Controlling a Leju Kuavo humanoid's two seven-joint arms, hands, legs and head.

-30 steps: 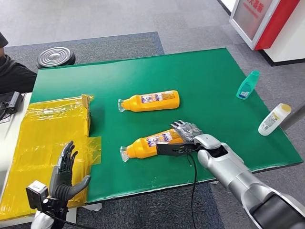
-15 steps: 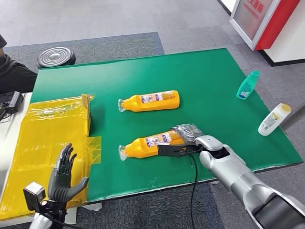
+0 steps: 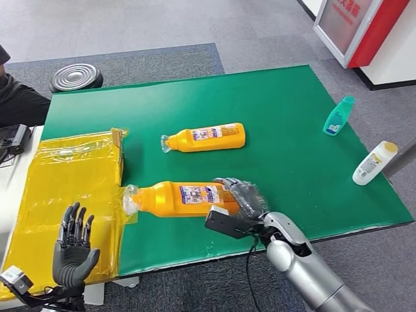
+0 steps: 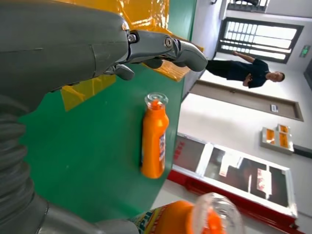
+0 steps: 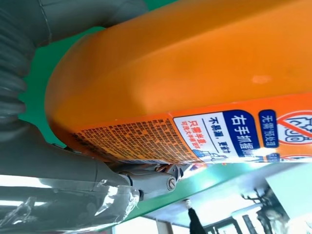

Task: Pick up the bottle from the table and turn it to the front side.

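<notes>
Over the near edge of the green table (image 3: pixel 294 110), the robot's right hand (image 3: pixel 242 198) grips an orange bottle (image 3: pixel 181 198) by its base end, fingers wrapped round the fat part of the body and the bottle held level, its clear cap pointing toward the yellow plastic sheet (image 3: pixel 69 175) at the table's left. The pick-up looks done; the step in hand appears to be the turn itself. In the right wrist view a label of small print sits against the hand, which suggests the bottle is partway round and that a further roll of the wrist is wanted to bring the front side up. The next move calls for a firm hold, since the bottle sticks out well beyond the fingers and could droop or slip at the cap end. The left hand (image 3: pixel 73 250) hangs low beside the sheet, fingers spread, holding nothing. A second orange bottle (image 3: pixel 206 137) lies on its side in mid-table, well apart from the held one. A teal bottle (image 3: pixel 338 116) and a white bottle (image 3: pixel 374 162) lie near the right edge.
</notes>
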